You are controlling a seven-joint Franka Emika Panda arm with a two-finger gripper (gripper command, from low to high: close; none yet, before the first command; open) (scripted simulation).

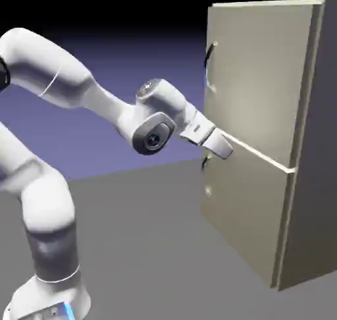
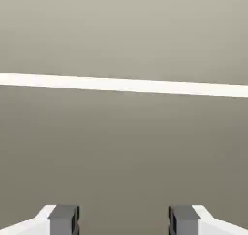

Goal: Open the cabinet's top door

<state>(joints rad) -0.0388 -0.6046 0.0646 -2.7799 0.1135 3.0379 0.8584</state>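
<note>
Standing on the grey floor point(image 1: 151, 246), cabinet point(image 1: 309, 180) faces a blue-violet backdrop point(image 1: 118, 68).

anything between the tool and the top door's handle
Nothing: in the exterior view the tool sits at the seam between the doors, and only bare panel of the top door separates it from the handle above.

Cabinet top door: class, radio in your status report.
Pincer open, empty, facing the seam between the doors. Top door shut, handle untouched, well above the pincer. Nothing in the way.
</note>
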